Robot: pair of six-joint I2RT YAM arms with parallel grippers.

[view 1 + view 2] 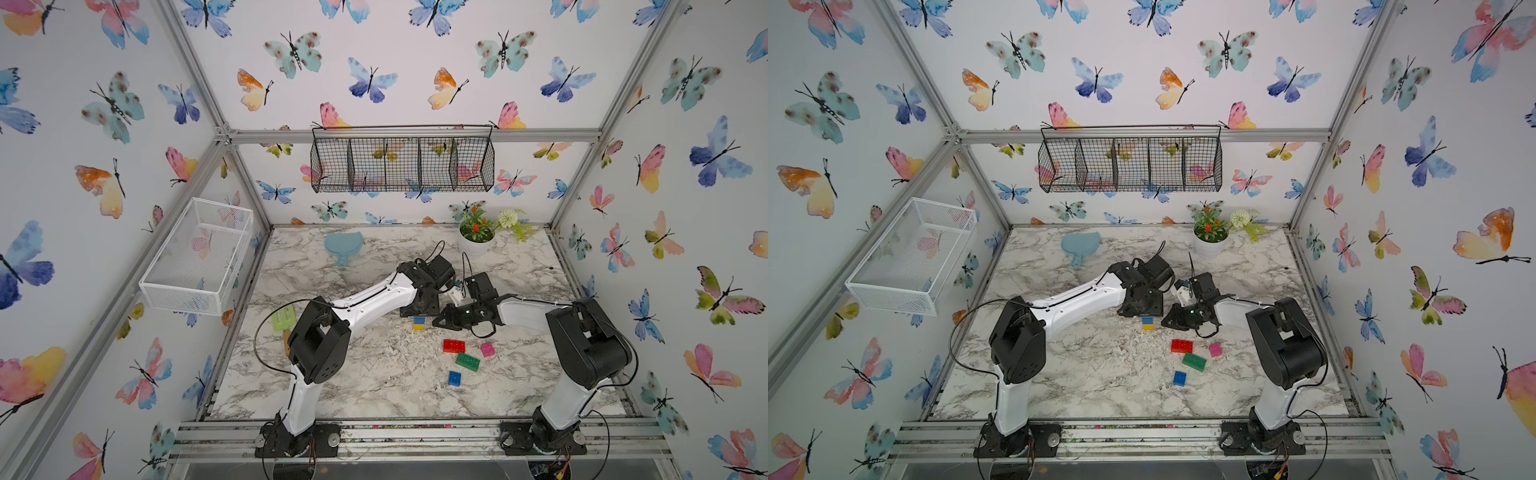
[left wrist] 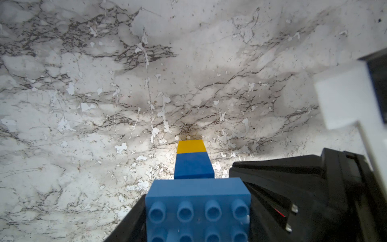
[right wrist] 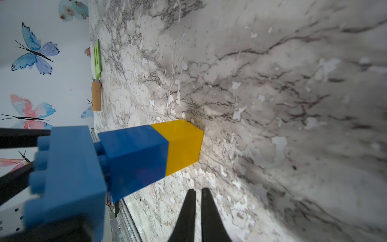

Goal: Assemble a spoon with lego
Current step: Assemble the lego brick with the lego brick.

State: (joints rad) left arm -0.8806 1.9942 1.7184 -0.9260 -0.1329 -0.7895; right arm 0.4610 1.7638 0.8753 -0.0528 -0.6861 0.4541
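Observation:
A short stem of lego, a blue brick on a yellow one (image 1: 419,323) (image 1: 1147,323), stands on the marble table. My left gripper (image 2: 199,220) is shut on a long light-blue brick (image 2: 198,207) (image 3: 69,178), held across the blue brick's (image 3: 136,159) studded end; a few studs still show in the gap. Beside the stem, my right gripper (image 3: 198,191) (image 1: 438,321) is shut and holds nothing. Loose red (image 1: 454,345), green (image 1: 467,361), pink (image 1: 488,349) and blue (image 1: 454,378) bricks lie nearer the front. No finished spoon is in view.
A pale-teal paddle (image 1: 343,245) lies at the back and a potted plant (image 1: 476,245) at the back right. A green pronged utensil (image 1: 284,320) (image 3: 97,58) lies by the left edge. A white wire basket (image 1: 199,257) and a black one (image 1: 402,164) hang on the walls.

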